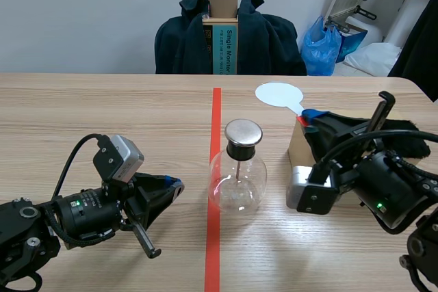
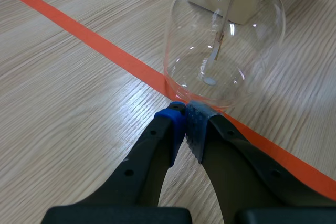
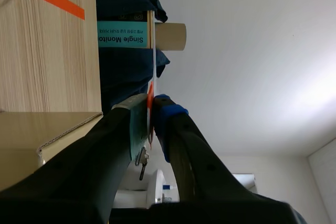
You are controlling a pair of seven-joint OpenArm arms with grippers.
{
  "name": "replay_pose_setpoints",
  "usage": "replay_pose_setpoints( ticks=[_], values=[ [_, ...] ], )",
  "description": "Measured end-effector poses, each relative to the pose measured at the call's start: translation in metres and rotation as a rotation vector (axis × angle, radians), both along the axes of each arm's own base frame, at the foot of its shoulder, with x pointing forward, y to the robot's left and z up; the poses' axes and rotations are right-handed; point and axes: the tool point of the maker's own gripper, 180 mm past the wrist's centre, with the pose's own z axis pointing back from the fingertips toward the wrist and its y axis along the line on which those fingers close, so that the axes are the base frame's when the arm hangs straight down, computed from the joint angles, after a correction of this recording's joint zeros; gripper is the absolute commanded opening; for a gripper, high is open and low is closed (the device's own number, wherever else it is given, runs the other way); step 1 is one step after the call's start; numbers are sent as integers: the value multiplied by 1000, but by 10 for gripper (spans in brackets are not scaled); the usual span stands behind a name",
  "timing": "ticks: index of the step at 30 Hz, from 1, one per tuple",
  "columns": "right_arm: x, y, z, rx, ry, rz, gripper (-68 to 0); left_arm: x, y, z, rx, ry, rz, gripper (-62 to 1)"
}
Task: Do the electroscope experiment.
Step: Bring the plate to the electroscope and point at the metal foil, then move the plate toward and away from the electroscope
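Note:
The electroscope (image 1: 237, 169), a round glass flask with a metal cap and a thin rod inside, stands on the red tape line at the table's middle. My left gripper (image 1: 174, 184) lies low to its left, shut on nothing. In the left wrist view its fingertips (image 2: 185, 118) meet just short of the flask's base (image 2: 220, 51). My right gripper (image 1: 310, 115) is shut on the handle of a white round paddle (image 1: 278, 93), whose disc lies flat beyond the flask. In the right wrist view the paddle's thin edge (image 3: 150, 94) shows between the right gripper (image 3: 152, 102) pads.
A cardboard box (image 1: 298, 147) stands under the right gripper, to the right of the flask. A black furry cloth (image 1: 409, 130) lies behind the right arm. Across the table, a chair holds a dark jacket (image 1: 270, 39) and a tall box (image 1: 224, 22).

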Motion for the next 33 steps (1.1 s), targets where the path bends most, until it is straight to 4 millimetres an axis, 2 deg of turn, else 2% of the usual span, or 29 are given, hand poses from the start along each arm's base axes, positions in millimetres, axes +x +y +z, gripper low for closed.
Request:
replay_pose_setpoints(
  ticks=[17, 33],
  values=[
    [-45, 29, -5, -3, -32, 211, -667, 0, 0, 0, 1, 0, 0, -581],
    [-58, 40, -3, -7, -53, 301, -667, 0, 0, 0, 1, 0, 0, -581]
  ],
)
